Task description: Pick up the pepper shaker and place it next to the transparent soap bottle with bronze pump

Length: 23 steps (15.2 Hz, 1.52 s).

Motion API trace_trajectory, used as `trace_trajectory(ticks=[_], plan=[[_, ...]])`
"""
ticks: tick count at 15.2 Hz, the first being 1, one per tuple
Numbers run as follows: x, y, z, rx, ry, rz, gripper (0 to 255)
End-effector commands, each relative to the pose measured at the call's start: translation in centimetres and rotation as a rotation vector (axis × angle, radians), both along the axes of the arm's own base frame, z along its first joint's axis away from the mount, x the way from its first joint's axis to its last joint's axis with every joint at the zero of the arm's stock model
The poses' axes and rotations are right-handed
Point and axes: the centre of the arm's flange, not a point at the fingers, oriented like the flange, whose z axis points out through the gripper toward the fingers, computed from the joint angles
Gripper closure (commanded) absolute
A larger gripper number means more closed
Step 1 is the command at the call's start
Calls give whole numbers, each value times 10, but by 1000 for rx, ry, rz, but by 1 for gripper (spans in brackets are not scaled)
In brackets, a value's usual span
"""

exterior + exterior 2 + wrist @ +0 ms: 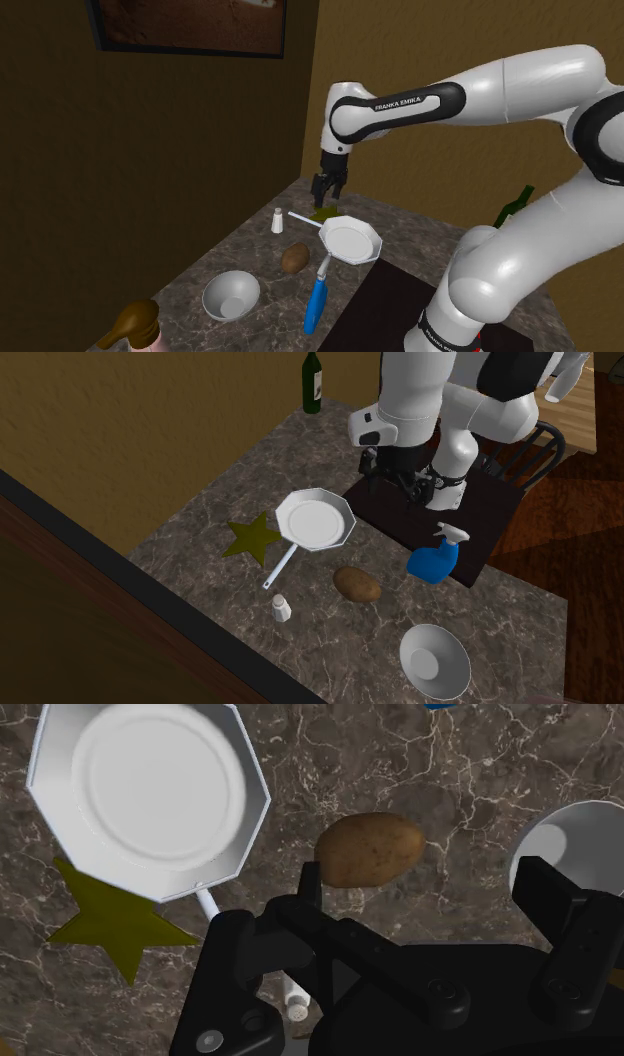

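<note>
On stone counter [490,602]: pepper shaker [281,609] upright beside pan handle [282,565]; bowl [435,660] near potato [356,584]; pincer [328,200] spread.

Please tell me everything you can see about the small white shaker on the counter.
The shaker is small and plain white, narrowing toward a slightly darker cap. It stands upright on the dark marbled counter, just past the handle end of the white pan, apparently not touching it, with the brown potato nearby. Nothing holds it: the open gripper hangs apart from it, above the counter.
</note>
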Motion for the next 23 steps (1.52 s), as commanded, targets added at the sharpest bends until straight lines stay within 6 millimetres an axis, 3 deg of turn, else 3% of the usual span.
trace_trajectory(ticks=[1, 23], plan=[[18, -6, -15, -5, -13, -12, 0], [219, -77, -186, -57, -132, -137, 0]])
